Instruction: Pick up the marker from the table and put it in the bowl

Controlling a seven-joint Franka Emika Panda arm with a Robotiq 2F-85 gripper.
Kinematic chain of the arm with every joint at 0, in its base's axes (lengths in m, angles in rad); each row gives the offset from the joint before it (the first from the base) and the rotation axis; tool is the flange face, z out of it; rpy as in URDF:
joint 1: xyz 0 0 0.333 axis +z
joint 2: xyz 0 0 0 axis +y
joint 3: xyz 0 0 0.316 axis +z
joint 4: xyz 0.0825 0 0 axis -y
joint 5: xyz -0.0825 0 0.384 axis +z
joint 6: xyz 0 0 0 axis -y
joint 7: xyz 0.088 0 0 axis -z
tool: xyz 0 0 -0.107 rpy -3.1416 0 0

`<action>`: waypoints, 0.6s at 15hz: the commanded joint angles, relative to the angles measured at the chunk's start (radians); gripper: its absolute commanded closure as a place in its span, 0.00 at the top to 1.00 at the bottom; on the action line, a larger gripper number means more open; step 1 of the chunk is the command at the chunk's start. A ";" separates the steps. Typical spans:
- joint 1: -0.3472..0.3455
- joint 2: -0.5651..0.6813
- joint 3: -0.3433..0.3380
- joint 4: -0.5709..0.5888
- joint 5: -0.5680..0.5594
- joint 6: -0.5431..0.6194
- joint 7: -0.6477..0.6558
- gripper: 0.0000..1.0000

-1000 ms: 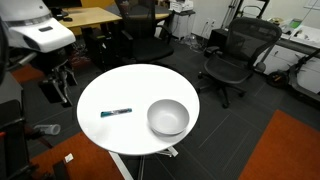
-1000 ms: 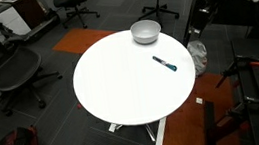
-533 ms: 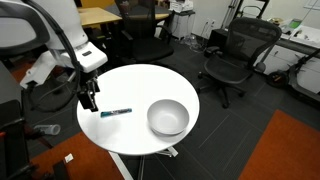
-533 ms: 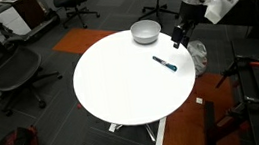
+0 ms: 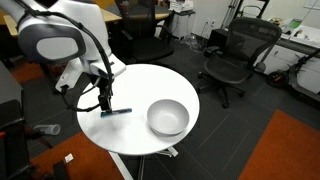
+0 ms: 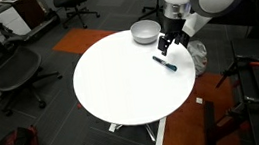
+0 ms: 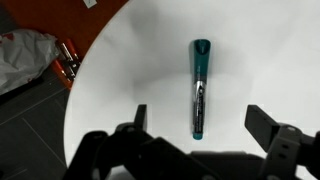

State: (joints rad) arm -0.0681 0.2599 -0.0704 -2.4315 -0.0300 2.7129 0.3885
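Note:
The marker point(image 7: 200, 88), dark with teal ends, lies flat on the round white table point(image 5: 140, 85), near its edge; it shows in both exterior views point(image 5: 117, 112) point(image 6: 165, 64). The plain white bowl point(image 5: 168, 118) point(image 6: 145, 31) stands upright on the same table, a bowl's width from the marker. My gripper point(image 7: 200, 122) is open and empty, hovering well above the marker, with the marker's near end below the gap between the two fingers. In an exterior view the gripper point(image 5: 104, 100) hangs over the marker's end, and it shows in the other too point(image 6: 166, 45).
Black office chairs point(image 5: 232, 55) point(image 6: 8, 70) stand around the table. A light-wood desk point(image 5: 95, 17) is behind it. An orange-red carpet patch point(image 7: 100, 25) and a white plastic bag point(image 7: 28, 55) lie on the floor past the table edge.
The arm has swung in from beside the table and come down over the marker. The marker and bowl have not moved.

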 commanded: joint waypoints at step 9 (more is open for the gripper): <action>0.051 0.170 -0.028 0.130 0.083 0.001 0.001 1.00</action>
State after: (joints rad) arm -0.0306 0.3939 -0.0850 -2.3367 0.0154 2.7129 0.4003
